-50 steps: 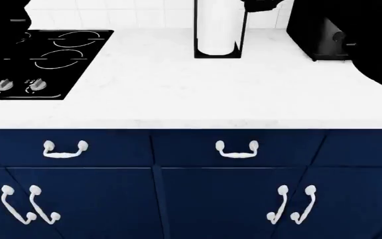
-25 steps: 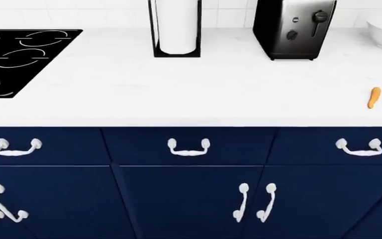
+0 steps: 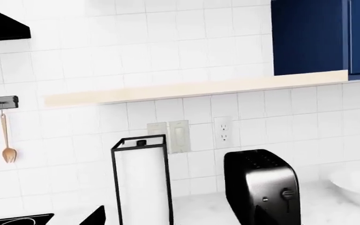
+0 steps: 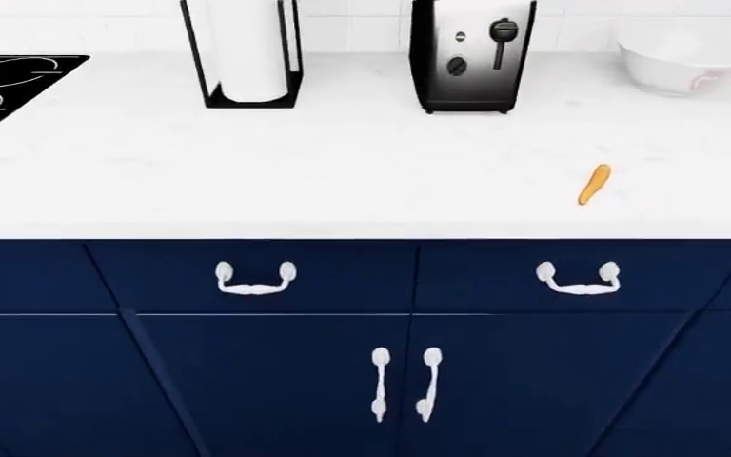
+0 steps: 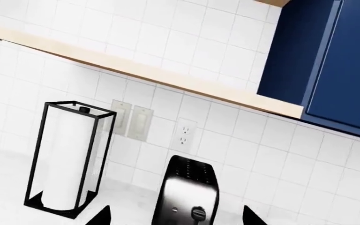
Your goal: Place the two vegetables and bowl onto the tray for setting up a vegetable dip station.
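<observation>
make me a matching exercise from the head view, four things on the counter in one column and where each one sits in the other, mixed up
Things:
1. carrot
2. bowl
3. toaster
4. paper towel holder

Places:
A. at the back, between the paper towel holder and the bowl
B. lying alone near the counter's front edge
C. far right, against the back wall
D. at the back, between the stovetop and the toaster

Pairs: 1-B, 2-C, 3-A, 4-D

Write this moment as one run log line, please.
carrot: on counter, untouched | bowl: beside toaster | tray, cucumber: not in view | tools: hanging on wall
</observation>
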Available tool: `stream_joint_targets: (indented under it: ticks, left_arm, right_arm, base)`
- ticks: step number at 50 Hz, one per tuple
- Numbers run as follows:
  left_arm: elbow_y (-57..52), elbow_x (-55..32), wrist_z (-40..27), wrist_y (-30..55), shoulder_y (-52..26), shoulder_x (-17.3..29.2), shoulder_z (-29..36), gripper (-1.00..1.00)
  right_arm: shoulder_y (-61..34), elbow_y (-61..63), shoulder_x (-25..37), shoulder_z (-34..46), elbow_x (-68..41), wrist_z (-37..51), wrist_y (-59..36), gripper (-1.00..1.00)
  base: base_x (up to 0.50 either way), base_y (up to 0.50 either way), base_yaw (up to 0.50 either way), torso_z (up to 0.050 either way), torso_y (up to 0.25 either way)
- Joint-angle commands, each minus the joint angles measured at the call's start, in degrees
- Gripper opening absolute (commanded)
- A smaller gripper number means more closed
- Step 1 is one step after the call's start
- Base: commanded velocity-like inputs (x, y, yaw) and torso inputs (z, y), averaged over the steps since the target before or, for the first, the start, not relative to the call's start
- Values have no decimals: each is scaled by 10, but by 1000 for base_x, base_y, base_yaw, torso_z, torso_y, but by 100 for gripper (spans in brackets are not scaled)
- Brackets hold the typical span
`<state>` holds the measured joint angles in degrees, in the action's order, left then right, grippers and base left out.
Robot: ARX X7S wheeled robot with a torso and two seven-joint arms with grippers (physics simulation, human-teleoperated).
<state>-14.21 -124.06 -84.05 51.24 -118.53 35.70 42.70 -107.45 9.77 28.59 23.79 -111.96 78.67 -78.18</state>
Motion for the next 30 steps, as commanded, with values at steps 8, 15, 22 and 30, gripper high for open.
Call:
stream_joint_targets:
  ticks: [8, 15, 22, 30]
  left_arm:
    - [-3, -1, 6, -6, -2, 3, 8, 100]
    - [-4, 0, 8, -7, -4, 4, 11, 100]
    - [-3, 0, 10, -8, -8, 5, 12, 100]
    - [-5, 2, 13, -11, -6, 6, 15, 100]
  right_arm:
    - [-6, 5, 8, 10, 4, -11, 10, 100]
    - [-8, 6, 10, 13, 8, -17, 12, 100]
    - [-9, 9, 11, 17, 9, -20, 16, 100]
    - [-6, 10, 15, 21, 16, -28, 17, 100]
  base:
    - [0, -500, 0, 0, 0]
    - [0, -500, 0, 0, 0]
    - [0, -500, 0, 0, 0]
    - [0, -500, 0, 0, 0]
